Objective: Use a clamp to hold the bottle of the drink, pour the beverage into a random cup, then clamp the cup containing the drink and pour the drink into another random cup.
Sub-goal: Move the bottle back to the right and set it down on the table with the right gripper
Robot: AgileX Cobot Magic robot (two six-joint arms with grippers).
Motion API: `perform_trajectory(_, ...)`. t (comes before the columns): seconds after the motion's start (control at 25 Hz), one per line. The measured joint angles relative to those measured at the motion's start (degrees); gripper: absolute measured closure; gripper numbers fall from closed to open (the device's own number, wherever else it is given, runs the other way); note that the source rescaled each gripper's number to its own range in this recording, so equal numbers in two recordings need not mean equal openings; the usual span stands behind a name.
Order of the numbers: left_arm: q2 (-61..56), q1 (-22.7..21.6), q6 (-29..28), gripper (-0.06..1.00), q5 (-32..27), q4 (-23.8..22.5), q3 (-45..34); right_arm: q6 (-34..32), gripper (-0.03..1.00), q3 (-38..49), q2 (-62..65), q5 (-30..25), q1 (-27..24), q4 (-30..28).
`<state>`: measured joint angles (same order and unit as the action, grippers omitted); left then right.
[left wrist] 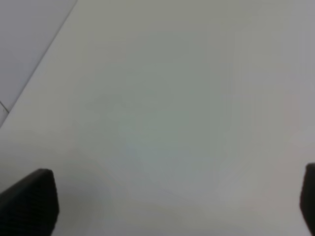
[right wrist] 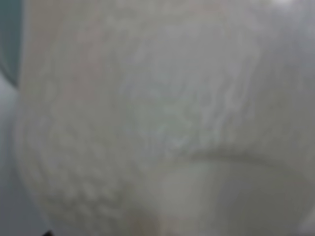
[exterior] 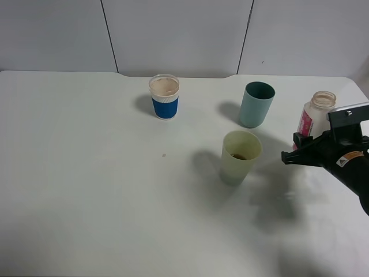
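The drink bottle (exterior: 318, 111) is translucent white with a pink label and an open neck. It stands upright at the far right. My right gripper (exterior: 293, 148) is closed just in front of its lower part, and the blurred bottle wall (right wrist: 162, 113) fills the right wrist view. A pale green cup (exterior: 240, 156) with a little brown drink in it stands left of the gripper. A teal cup (exterior: 256, 104) is behind it, with its edge showing in the wrist view (right wrist: 9, 39). A blue-banded paper cup (exterior: 164, 96) is at the back centre. My left gripper (left wrist: 177, 206) is open over the bare table.
The white table (exterior: 86, 173) ends at a grey panelled wall behind the cups. The right arm's body (exterior: 351, 156) hangs over the table's right edge. The left arm does not show in the high view.
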<state>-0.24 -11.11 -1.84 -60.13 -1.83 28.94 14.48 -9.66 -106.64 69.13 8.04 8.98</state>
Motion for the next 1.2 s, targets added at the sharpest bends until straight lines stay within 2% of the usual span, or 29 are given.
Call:
perform_trajectory(0.52, 0.00, 0.00, 0.00, -0.06, 0.00, 0.00, 0.00, 3.13, 0.97, -1.51, -0.23, 0.05, 0.00, -0.11)
perform_trajectory(1.2, 0.00, 0.00, 0.00, -0.06, 0.00, 0.00, 0.00, 3.65, 0.97, -8.33, -11.39, 3.29, 0.00, -3.57)
